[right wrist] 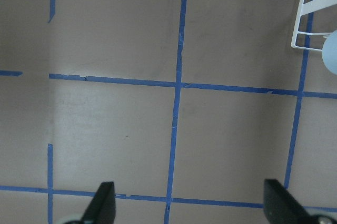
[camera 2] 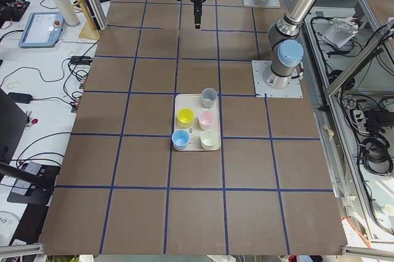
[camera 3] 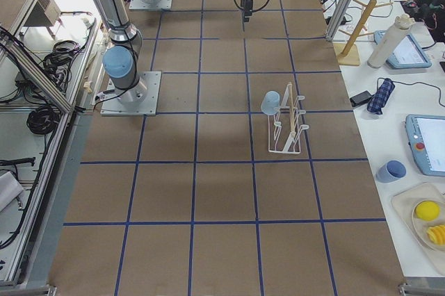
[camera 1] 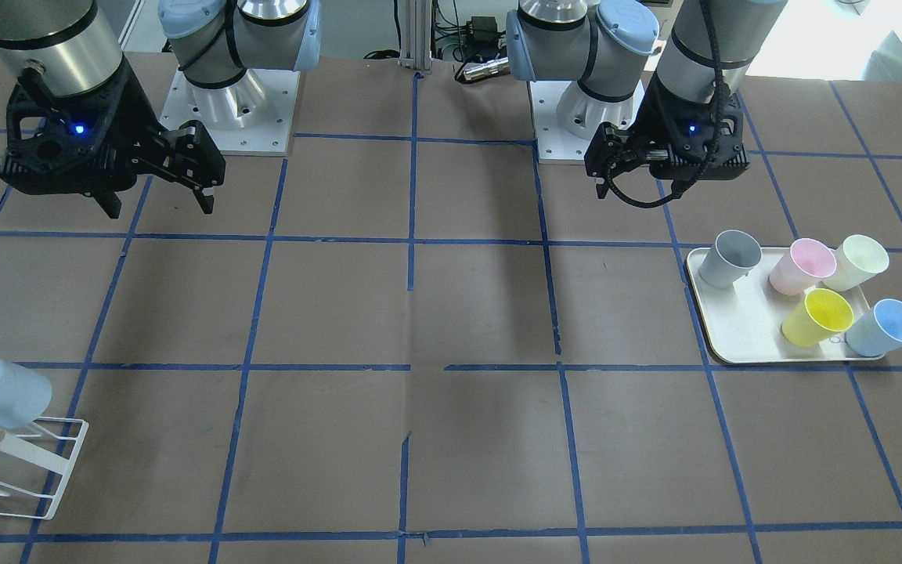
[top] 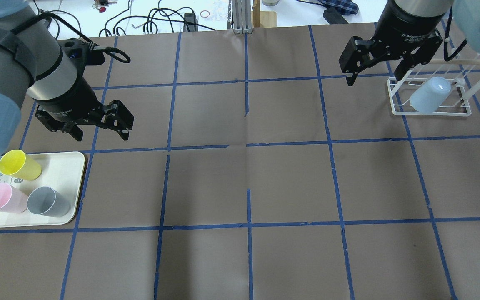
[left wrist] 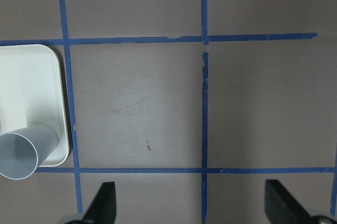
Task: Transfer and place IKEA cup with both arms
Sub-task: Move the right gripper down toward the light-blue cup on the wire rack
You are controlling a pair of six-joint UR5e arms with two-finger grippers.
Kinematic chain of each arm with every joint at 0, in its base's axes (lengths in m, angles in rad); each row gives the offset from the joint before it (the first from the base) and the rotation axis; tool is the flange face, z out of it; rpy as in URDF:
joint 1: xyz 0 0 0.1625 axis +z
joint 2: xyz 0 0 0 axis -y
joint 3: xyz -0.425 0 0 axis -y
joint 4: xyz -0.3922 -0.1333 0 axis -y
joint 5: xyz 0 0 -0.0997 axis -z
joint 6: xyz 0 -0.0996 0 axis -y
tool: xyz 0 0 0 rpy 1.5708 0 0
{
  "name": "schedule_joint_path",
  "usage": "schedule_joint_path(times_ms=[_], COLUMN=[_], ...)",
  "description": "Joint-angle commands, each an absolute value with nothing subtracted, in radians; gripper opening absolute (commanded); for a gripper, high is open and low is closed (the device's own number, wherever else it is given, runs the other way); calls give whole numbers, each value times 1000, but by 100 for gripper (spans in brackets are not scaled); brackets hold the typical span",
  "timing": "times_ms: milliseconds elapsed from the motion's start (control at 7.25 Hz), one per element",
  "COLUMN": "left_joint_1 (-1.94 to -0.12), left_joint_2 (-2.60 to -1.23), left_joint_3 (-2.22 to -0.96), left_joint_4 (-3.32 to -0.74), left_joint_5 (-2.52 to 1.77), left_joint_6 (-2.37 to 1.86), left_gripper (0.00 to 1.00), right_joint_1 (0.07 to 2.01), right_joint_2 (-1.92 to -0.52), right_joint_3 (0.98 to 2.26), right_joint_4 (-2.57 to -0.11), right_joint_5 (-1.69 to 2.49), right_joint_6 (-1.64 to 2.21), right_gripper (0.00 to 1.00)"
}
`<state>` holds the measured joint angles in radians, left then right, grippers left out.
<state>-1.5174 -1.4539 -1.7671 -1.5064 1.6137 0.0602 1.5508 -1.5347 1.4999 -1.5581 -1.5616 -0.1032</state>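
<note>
The IKEA cup (camera 1: pixel 1 392), pale sky-blue, hangs upside down on a peg of the white wire rack (camera 1: pixel 67 462). It also shows in the overhead view (top: pixel 429 96) and the exterior right view (camera 3: pixel 270 103). My right gripper (top: pixel 374 77) is open and empty, raised above the table just beside the rack. My left gripper (top: pixel 102 133) is open and empty, raised above the table beyond the white tray (top: pixel 69 162). Both wrist views show spread fingers over bare brown table.
The tray (camera 1: pixel 733 345) holds a grey cup (camera 1: pixel 729 258), a pink cup (camera 1: pixel 802 266), a cream cup (camera 1: pixel 856 262), a yellow cup (camera 1: pixel 817 317) and a second blue cup (camera 1: pixel 885 327). Blue tape lines grid the brown table.
</note>
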Motion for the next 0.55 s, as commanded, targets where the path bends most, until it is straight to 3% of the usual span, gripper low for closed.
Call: schedule_joint_path(times_ms=[0, 414], left_joint_1=[-1517, -1517], left_joint_2=[-1456, -1454], left_joint_3=[-1766, -1767], left_joint_4=[-1505, -1505], left_joint_5=[1612, 1608], left_joint_6=[61, 57], left_gripper=[100, 100], right_joint_1=[1551, 1537], right_joint_2=[-1534, -1528], right_joint_3=[1500, 1502], right_joint_4=[-1559, -1562], right_joint_5=[-1563, -1559], right_joint_6=[-104, -120], right_gripper=[100, 100])
